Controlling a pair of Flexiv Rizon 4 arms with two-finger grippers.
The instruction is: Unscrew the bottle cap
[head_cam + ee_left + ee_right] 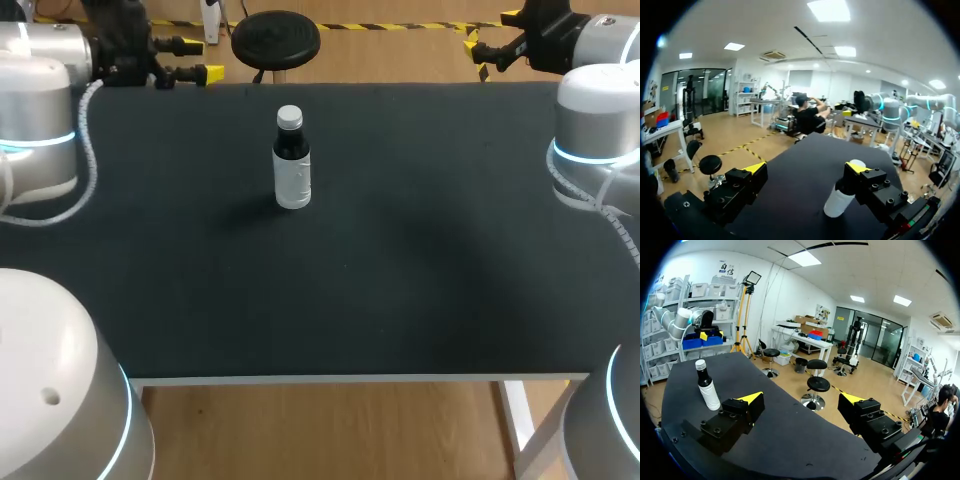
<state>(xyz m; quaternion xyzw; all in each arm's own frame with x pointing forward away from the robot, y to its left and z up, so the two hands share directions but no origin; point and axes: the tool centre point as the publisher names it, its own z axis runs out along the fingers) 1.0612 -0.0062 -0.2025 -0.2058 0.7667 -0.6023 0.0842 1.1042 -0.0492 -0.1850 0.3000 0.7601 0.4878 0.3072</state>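
Approach pending: bottle upright near desk far edge, cap on. Wide open, empty: left tool, right tool. Next, likely: bottle gripped, cap twisted.

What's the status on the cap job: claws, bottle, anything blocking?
Left claw open, empty, at far edge of table. Right claw open, empty, opposite far corner. Bottle upright, nearer left claw, cap on, untouched. Nothing seen in the way.
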